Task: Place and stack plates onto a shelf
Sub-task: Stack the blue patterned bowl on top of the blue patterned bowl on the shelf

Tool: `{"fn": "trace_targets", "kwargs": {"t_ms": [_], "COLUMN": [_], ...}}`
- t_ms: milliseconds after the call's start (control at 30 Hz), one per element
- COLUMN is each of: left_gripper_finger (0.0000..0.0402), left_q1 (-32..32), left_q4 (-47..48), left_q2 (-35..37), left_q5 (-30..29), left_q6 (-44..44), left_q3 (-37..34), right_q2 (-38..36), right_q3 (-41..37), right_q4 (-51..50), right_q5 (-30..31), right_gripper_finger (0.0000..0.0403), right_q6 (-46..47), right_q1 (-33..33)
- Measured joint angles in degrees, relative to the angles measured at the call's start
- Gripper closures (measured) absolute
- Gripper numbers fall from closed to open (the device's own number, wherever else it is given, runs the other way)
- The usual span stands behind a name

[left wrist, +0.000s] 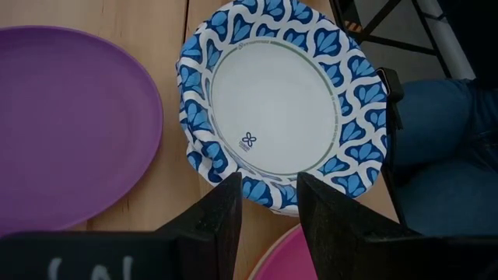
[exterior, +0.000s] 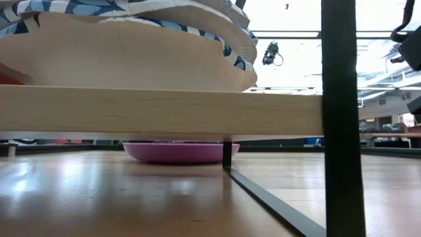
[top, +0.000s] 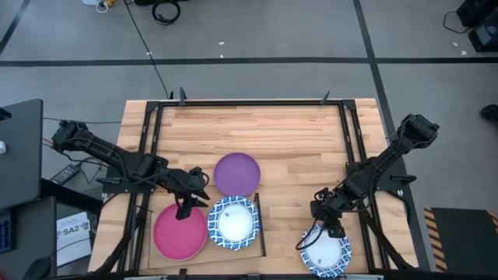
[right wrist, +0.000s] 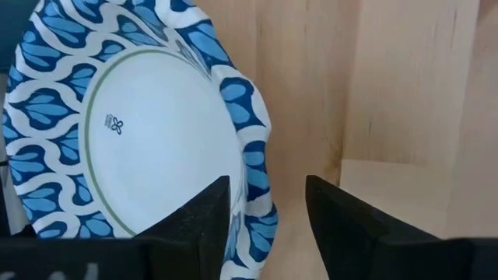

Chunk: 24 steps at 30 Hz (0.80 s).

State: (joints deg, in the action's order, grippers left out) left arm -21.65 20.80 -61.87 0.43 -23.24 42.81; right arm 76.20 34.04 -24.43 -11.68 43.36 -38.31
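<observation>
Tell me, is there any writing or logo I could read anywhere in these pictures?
"SA2": on a paper sheet lying on the floor beside the table's left edge.
Small blue flower-like mark, with tiny lettering beside it: on the blue-rimmed plate.
A like mark on the other blue-rimmed plate.
The paper's smaller print is too small to read.

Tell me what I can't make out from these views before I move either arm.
- High view: right gripper covers the far rim of the patterned plate; whether it touches is unclear.
- Low view: the shelf edge hides at most the top rim of the purple plate; how many plates are stacked above is cut off.
- Left wrist view: the fingers hide the magenta plate, which the edge also cuts off.
</observation>
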Motion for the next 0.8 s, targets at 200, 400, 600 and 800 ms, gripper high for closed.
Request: {"fn": "trace_targets", "kwargs": {"t_ms": [200,400,600,800], "left_gripper_finger": [0.0271,0.0271,0.0271,0.0271], "left_q1": [0.00,0.00,0.00,0.00], "left_q4": [0.01,0.02,0.02,0.02], "left_q2": [0.00,0.00,0.00,0.00], "left_q5": [0.00,0.00,0.02,0.00], "left_q6": [0.00,0.00,0.00,0.00], "left_q3": [0.00,0.00,0.00,0.00], "right_q2": [0.00,0.00,0.00,0.00], "right_q3": [0.00,0.00,0.00,0.00], "right_q4": [0.41,0.39,0.42,0.42], "right_q5": [0.00,0.00,-0.02,-0.04], "right_gripper_finger": [0.0263,0.0303,0.0335,0.0361], "right_q6": [-0.01,0.02,0.02,0.02], "right_q1": [0.01,0.01,0.01,0.01]}}
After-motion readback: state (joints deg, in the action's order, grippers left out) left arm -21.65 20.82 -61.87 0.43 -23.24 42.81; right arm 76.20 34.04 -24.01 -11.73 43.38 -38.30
